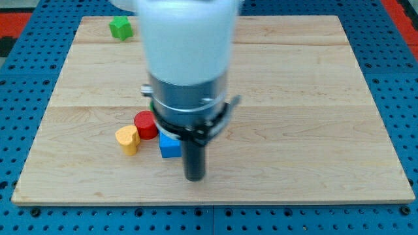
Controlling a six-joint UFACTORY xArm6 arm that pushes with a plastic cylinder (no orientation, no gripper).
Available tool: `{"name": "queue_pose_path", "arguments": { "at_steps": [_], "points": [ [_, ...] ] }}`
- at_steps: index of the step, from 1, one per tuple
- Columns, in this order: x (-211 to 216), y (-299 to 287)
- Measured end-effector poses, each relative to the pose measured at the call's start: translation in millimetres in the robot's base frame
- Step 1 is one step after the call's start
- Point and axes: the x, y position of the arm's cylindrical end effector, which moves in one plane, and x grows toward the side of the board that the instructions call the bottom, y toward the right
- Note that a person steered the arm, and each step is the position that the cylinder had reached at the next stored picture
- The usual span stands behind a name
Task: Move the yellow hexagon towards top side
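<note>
My tip [194, 177] is at the lower middle of the board, just right of and a little below a blue block [170, 147], close to it. A red cylinder [145, 125] stands left of the blue block. A yellow block [127, 139], which looks heart-shaped rather than hexagonal, touches the red cylinder's lower left. No clear yellow hexagon shows; the wide arm body [188, 65] hides the board's middle. A green block [120, 28] sits at the top left.
The wooden board [313, 98] lies on a blue pegboard surface [398, 59]. A thin green edge [151, 104] peeks out at the arm's left side, above the red cylinder; what it belongs to cannot be made out.
</note>
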Motion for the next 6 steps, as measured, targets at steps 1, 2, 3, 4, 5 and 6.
{"name": "queue_pose_path", "arguments": {
  "at_steps": [1, 2, 3, 4, 5, 6],
  "points": [
    [-43, 12],
    [-59, -15],
    [-78, -9],
    [-111, -9],
    [-147, -6],
    [-159, -28]
  ]
}}
